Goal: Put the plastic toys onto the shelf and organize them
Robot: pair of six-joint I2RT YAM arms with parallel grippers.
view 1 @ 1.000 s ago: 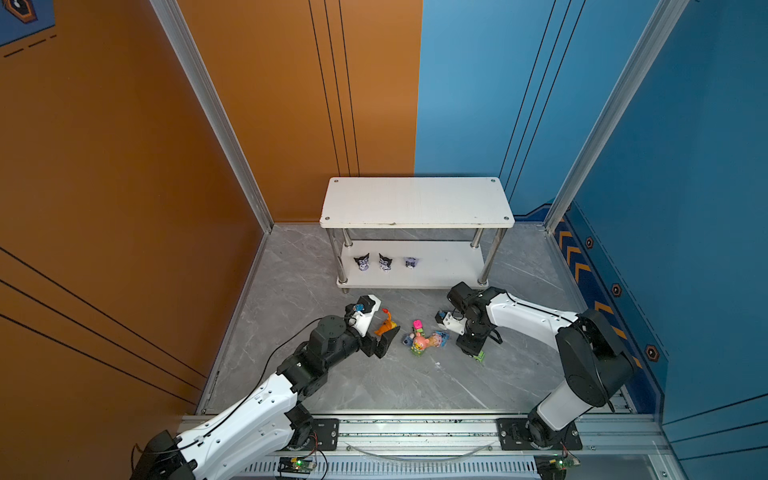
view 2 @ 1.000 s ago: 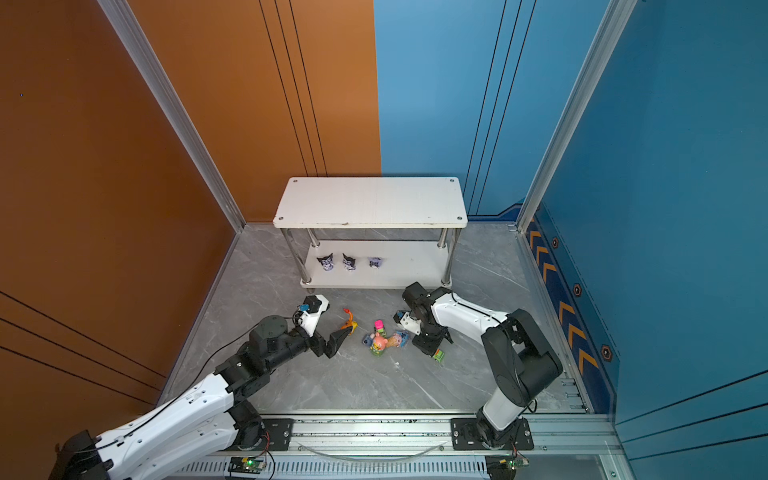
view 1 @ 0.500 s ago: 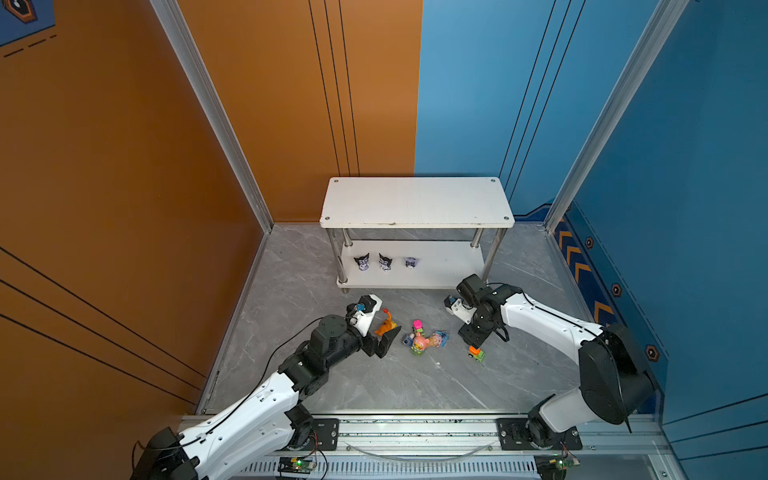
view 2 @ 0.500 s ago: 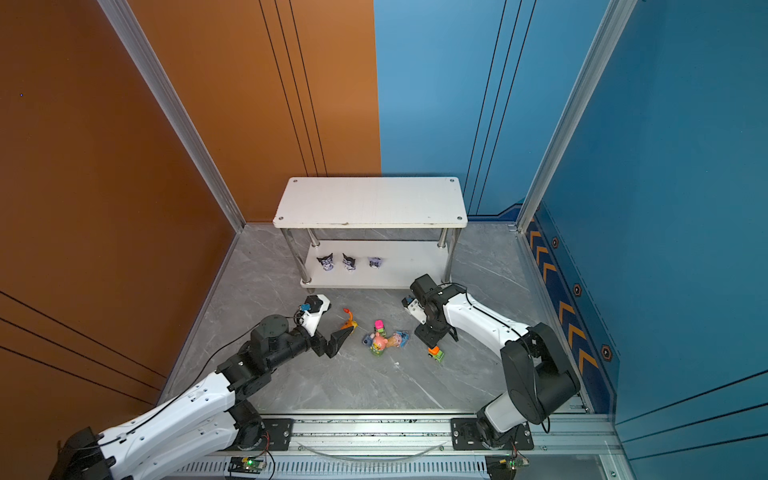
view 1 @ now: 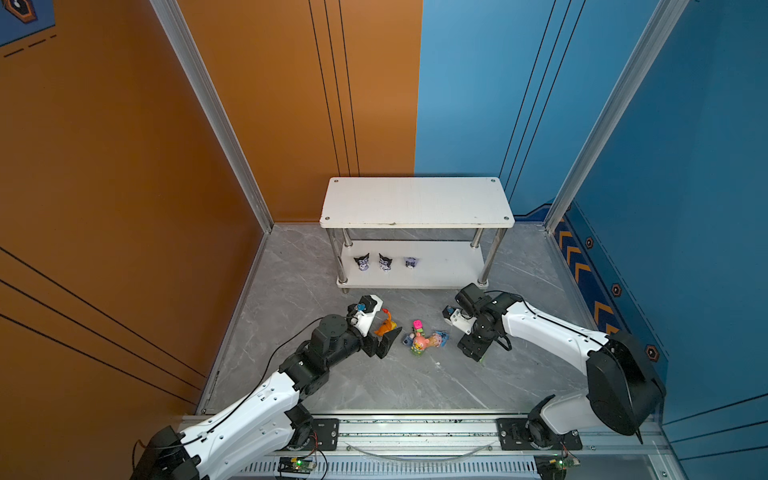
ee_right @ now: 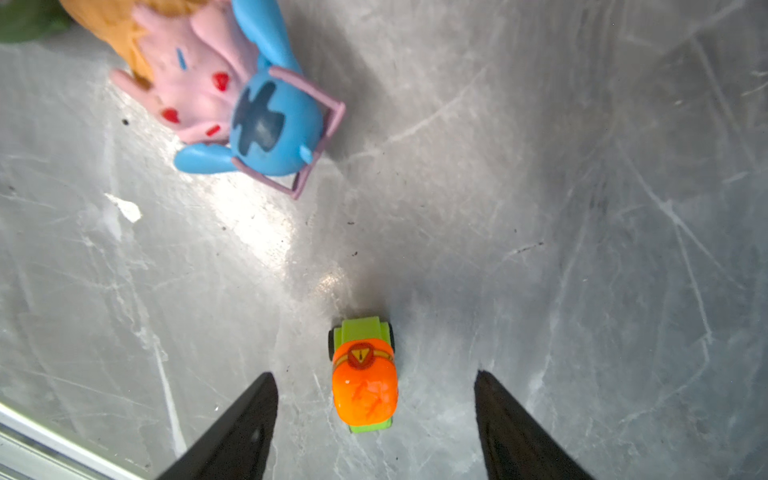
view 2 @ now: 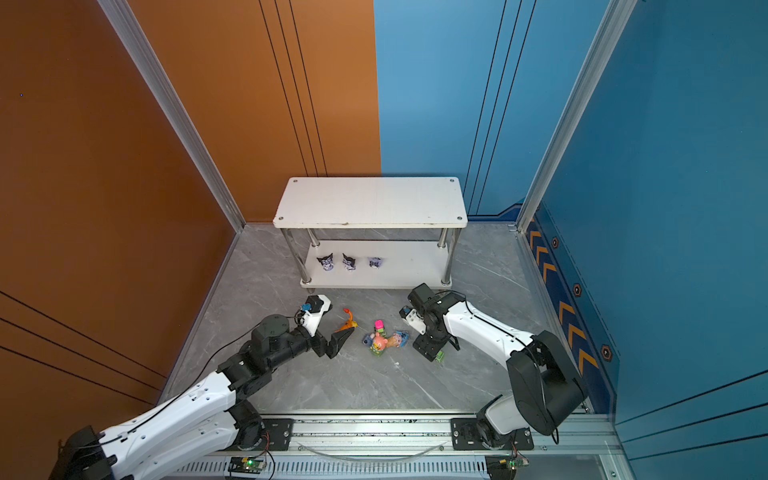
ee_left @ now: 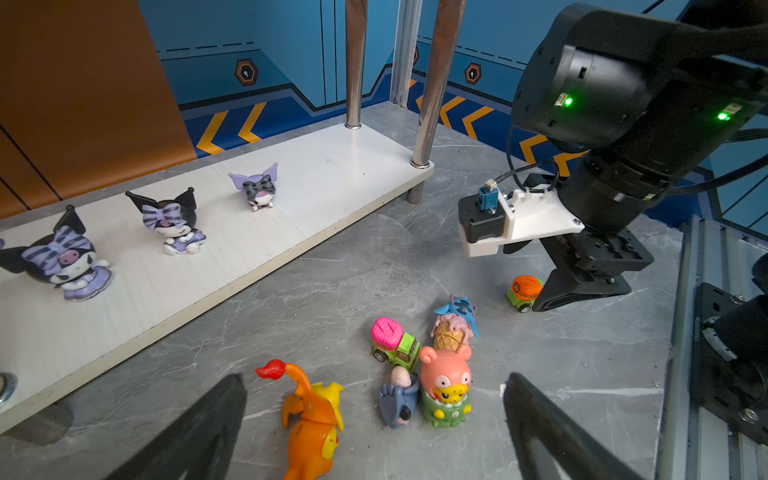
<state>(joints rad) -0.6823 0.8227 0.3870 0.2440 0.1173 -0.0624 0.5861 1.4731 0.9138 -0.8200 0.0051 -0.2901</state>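
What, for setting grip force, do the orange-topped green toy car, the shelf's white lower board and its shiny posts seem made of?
Orange-topped green toy car: moulded plastic, glossy, highlights on its smooth dome. Shelf's white lower board: likely laminated wood, satin, faint grain. Shiny posts: polished metal, probably chrome, mirror-like reflections.

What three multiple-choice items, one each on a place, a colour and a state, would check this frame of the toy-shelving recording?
1. Where do the three bow-wearing figurines stand? A. top board B. lower board of the shelf C. floor
2. What colour tops the green toy car at the right hand? A. orange B. pink C. blue
3. How is that hand? A. shut on the car B. shut, empty C. open, car between its fingers
B: all three line the lower board. A: an orange dome rides it. C: both fingers stand clear of the car.
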